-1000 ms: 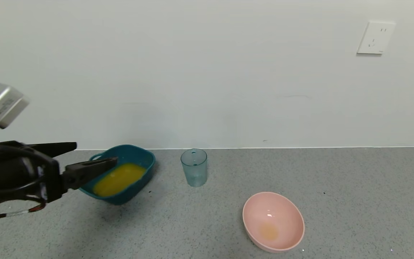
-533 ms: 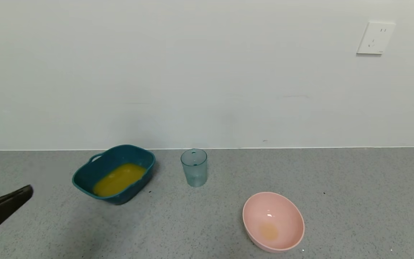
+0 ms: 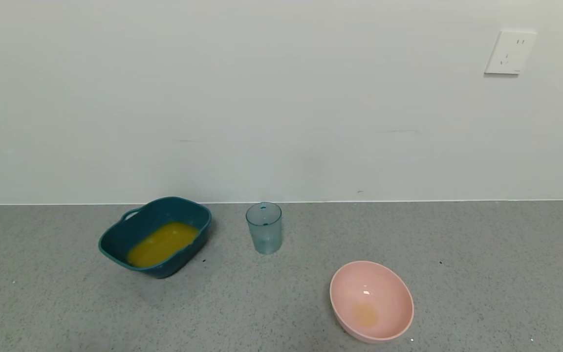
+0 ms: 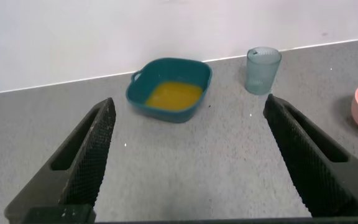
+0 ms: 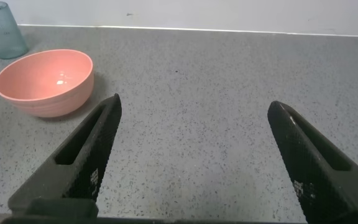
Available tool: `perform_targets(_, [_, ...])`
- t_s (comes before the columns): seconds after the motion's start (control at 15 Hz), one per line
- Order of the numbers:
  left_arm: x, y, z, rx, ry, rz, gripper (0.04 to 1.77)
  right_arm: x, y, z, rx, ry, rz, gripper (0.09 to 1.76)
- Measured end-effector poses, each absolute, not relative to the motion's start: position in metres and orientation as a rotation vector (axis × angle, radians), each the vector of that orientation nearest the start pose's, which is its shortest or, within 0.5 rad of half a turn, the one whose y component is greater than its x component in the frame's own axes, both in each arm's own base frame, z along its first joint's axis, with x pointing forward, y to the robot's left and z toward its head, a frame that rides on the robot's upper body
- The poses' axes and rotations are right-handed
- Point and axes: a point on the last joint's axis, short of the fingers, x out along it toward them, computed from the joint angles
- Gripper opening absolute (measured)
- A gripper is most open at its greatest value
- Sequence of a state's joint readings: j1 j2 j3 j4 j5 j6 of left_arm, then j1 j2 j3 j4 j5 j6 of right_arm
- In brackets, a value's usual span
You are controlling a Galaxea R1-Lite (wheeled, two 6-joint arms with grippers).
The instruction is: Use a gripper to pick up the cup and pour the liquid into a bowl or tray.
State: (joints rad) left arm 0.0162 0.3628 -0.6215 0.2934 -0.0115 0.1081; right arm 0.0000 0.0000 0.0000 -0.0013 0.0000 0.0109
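Gone from the head view, left gripper (image 4: 188, 155) and right gripper (image 5: 191, 155) hover spread-fingered above grey countertop (image 3: 482, 254).

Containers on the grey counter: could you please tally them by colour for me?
Dark teal: 1, the tub holding orange liquid
Pale teal: 1, the cup
Pink: 1, the bowl
Total: 3

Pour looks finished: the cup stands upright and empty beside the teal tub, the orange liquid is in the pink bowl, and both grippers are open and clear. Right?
One slip: the orange liquid sits in the teal tub, not the pink bowl, as the head view shows. The cup stands upright and empty; left gripper and right gripper are open and clear.
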Motion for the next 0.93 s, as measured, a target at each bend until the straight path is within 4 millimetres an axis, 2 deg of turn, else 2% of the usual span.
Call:
perform_targets(0.2, [-0.054, -0.001, 0.200, 0.109, -0.008, -0.004, 1.72, -0.023, 0.000, 0.076, 0.011, -0.001, 0.000, 1.71])
perform_targets(0.47, [-0.072, 0.000, 0.173, 0.109, -0.089, -0.005, 1.72, -0.023, 0.000, 0.076, 0.011, -0.001, 0.000, 1.71])
perform_targets(0.73, [-0.068, 0.000, 0.160, 0.078, -0.184, 0.018, 1.72, -0.023, 0.000, 0.076, 0.011, -0.001, 0.000, 1.71])
perform_targets(0.93, [-0.052, 0.000, 0.142, 0.078, -0.214, 0.025, 1.72, -0.023, 0.000, 0.076, 0.011, -0.001, 0.000, 1.71])
